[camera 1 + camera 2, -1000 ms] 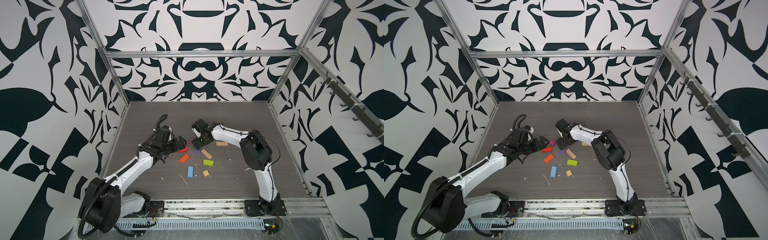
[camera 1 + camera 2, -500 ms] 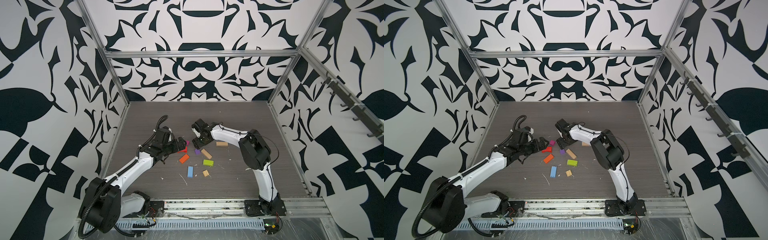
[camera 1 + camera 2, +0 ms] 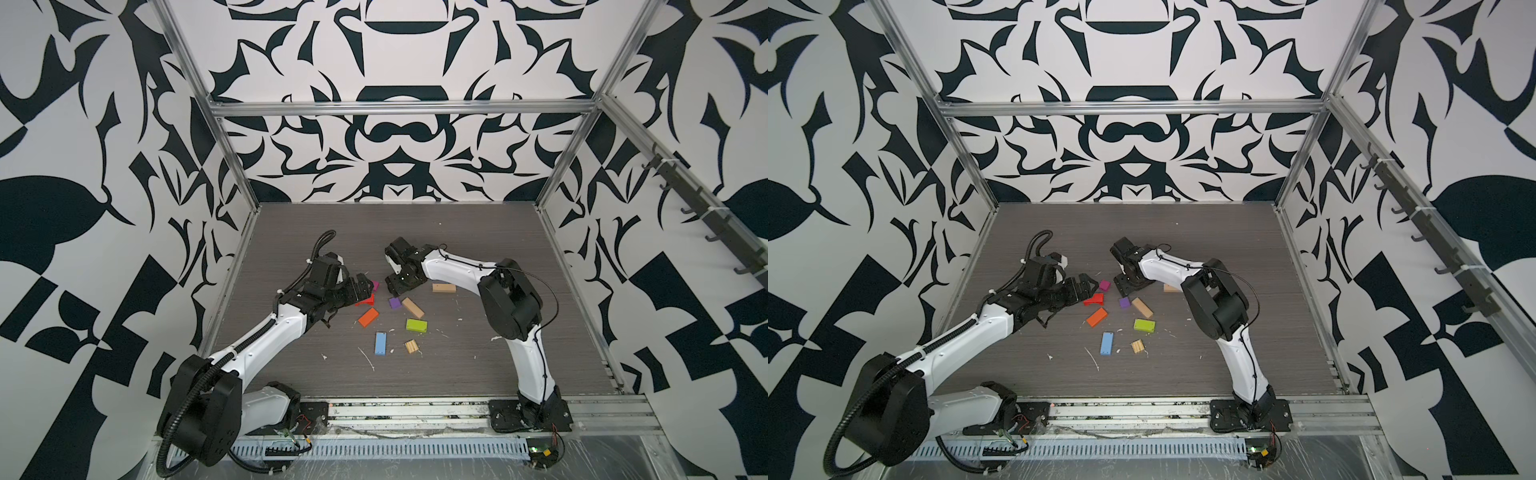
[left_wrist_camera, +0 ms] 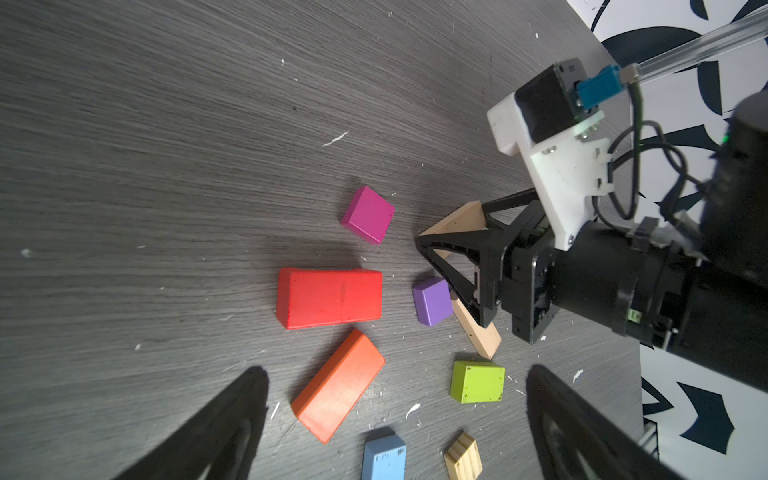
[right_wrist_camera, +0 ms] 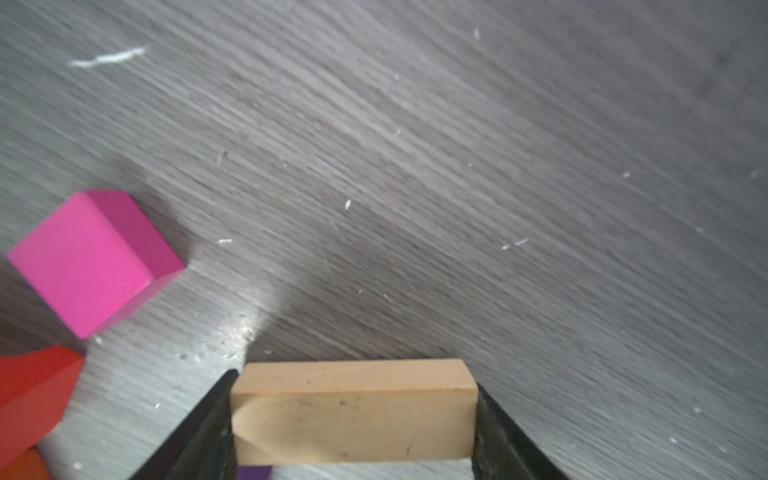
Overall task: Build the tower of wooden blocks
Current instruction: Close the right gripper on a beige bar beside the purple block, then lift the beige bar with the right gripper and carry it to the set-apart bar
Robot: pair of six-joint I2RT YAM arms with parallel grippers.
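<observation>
— What moved?
— My right claw [image 3: 395, 286] has drawn its jaws in over the last second. They are now clamped on the short ends of a tan plank [image 5: 353, 415]. Can't tell if it is off the tabletop [image 3: 415, 237]. Both arms have barely shifted.
— Left side?
— My left claw [image 4: 397, 370] is spread wide with nothing between. It hangs low by the red block [image 4: 330, 297] and orange block [image 4: 338, 384].
— The tower?
— Not begun. The wood blocks [image 3: 1097, 316] lie loose mid-tabletop. The magenta cube [image 4: 368, 214] and purple cube [image 4: 432, 301] are near my right claw. A second tan plank [image 3: 412, 307], lime green block [image 4: 477, 381], light blue block [image 3: 380, 343] and ridged tan square [image 3: 411, 345] sit toward the front rail. A third tan plank [image 3: 444, 287] lies beside my right forearm.
— Room?
— The far half, up to the back wall, is bare. The blocks sit well apart from both side frames. White scraps dot the front.
</observation>
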